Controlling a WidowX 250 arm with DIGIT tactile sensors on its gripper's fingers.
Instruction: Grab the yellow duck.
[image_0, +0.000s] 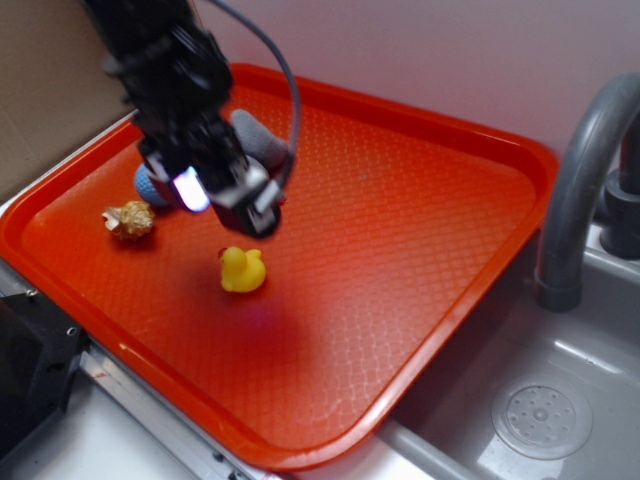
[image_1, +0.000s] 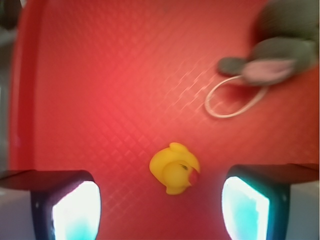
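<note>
Here the end effector (image_1: 161, 205) hangs wide open and empty above the yellow duck (image_0: 242, 270), which sits on the red tray (image_0: 420, 220) between its fingers (image_1: 75, 210). No writing is readable anywhere.

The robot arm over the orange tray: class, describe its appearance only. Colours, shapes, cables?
The arm is black and blocky, with a dark cable looping beside it. Its end effector has black fingers with pale, glowing white-cyan inner faces. No markings are readable.
</note>
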